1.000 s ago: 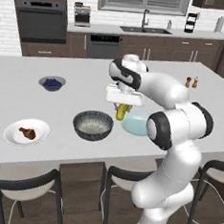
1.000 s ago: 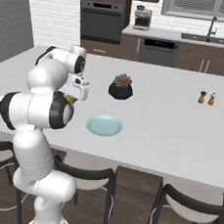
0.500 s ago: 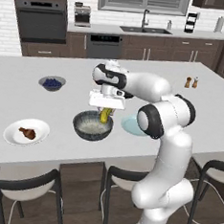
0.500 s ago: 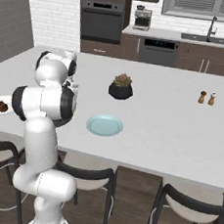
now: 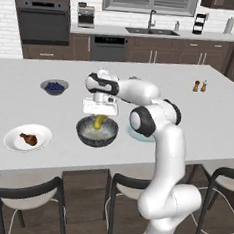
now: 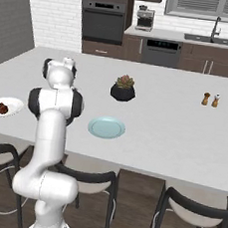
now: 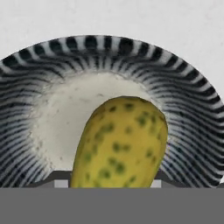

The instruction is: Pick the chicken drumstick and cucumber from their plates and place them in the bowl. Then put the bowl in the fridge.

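A: Over in the left base view: pincer [image 5: 100,118] hanging right above the bowl [image 5: 97,132], cucumber [image 5: 99,121] clamped between the jaws, tip pointing down into the whitish inside.

B: Confirmed from the hand view: cucumber [image 7: 120,142] front and centre, bowl [image 7: 48,57] directly beneath, striped dark wall all round. Not resting on the bottom, as far as can be told.

A: Grip? Partly closed, jaws pressed on the cucumber's sides, nothing else touched.

B: Now the right base view: pale blue-green plate [image 6: 107,127] bare on the counter [image 6: 165,117], just right of the arm. Dark pot with a succulent [image 6: 123,88] farther back, two small shakers [image 6: 210,100] far right.

A: Barely visible from the left side, that plate, tucked behind the arm. But there, plainly: white plate [image 5: 27,138] near left, chicken drumstick [image 5: 28,139] lying on it. Small bowl of blue berries [image 5: 54,87] farther back on the left.

B: Drumstick [image 6: 3,108] also at the left edge here, on its plate.
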Robot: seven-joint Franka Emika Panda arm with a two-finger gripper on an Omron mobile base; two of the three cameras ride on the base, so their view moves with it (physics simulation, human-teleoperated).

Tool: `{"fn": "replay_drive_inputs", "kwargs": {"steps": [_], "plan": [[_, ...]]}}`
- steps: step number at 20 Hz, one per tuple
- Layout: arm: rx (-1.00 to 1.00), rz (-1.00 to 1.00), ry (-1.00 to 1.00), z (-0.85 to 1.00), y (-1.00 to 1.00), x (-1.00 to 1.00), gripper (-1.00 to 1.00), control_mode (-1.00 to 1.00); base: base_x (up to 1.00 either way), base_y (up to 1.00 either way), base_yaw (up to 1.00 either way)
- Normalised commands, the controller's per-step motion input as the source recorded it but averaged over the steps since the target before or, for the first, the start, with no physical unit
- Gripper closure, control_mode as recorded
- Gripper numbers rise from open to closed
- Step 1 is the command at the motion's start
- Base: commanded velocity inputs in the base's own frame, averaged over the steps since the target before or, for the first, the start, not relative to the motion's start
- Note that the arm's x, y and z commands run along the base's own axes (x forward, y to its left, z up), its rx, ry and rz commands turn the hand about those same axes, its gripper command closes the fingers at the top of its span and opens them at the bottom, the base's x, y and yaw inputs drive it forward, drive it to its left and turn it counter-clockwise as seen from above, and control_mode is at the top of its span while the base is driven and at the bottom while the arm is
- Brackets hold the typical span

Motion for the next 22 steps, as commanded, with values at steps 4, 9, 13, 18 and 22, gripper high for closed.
{"fn": "replay_drive_inputs", "kwargs": {"steps": [4,9,13,18,22], "plan": [[-0.12,0.0,0.0,-0.49,0.14,0.17,1.0,-1.0,0.0,0.0,0.0],[-0.1,0.0,0.0,-0.49,0.06,0.06,1.0,-1.0,0.0,0.0,0.0],[-0.01,0.0,-0.07,-0.46,0.0,-0.19,-1.0,-1.0,0.0,0.0,0.0],[0.0,0.0,-0.18,-0.02,-0.08,-0.91,-1.0,-1.0,0.0,0.0,0.0],[0.04,-0.07,-0.26,-0.06,-0.38,-1.0,-1.0,-1.0,0.0,0.0,0.0]]}}
